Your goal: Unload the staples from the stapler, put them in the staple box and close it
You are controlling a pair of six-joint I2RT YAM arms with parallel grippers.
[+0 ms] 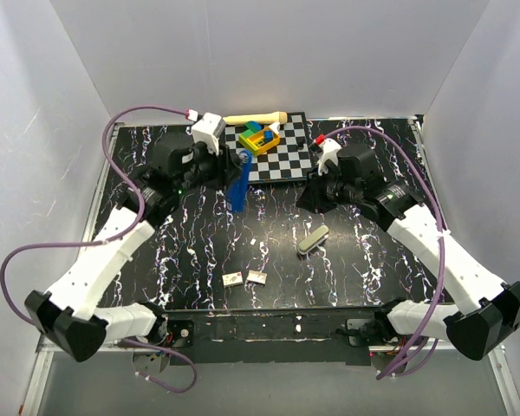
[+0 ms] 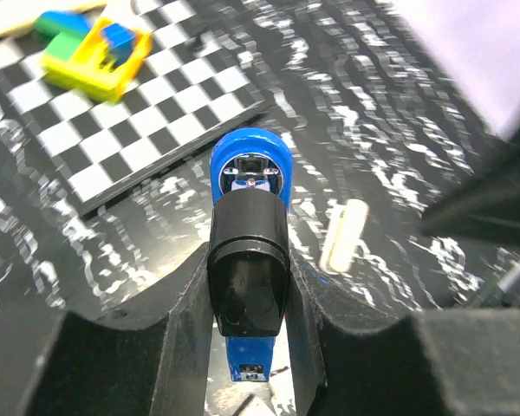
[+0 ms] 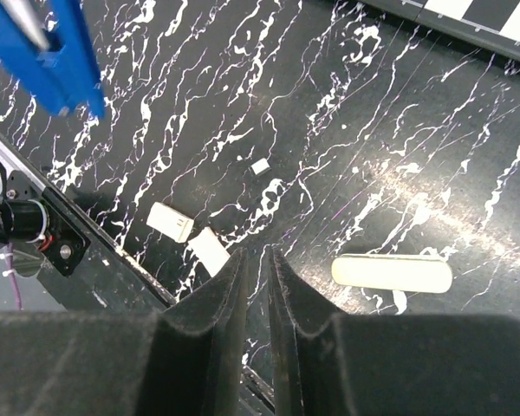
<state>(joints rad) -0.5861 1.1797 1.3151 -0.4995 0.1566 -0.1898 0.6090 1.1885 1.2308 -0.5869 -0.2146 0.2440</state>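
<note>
The blue stapler (image 1: 240, 184) hangs upright above the table, near the front left corner of the checkered board. My left gripper (image 1: 230, 166) is shut on it; in the left wrist view its black end (image 2: 248, 269) sits clamped between the fingers, with the blue body (image 2: 250, 160) pointing away. My right gripper (image 1: 311, 198) hovers to the right of the stapler, its jaws a narrow slit apart (image 3: 257, 260) with nothing between them. Two small whitish blocks (image 3: 170, 222) (image 3: 210, 251) lie on the table below it; I cannot tell whether they are staples.
A cream oblong piece (image 1: 313, 240) lies on the black marbled table, right of centre. A checkered board (image 1: 286, 160) at the back carries coloured blocks (image 1: 259, 137), with a wooden stick (image 1: 256, 118) behind. A tiny white bit (image 3: 260, 165) lies mid-table. White walls enclose the table.
</note>
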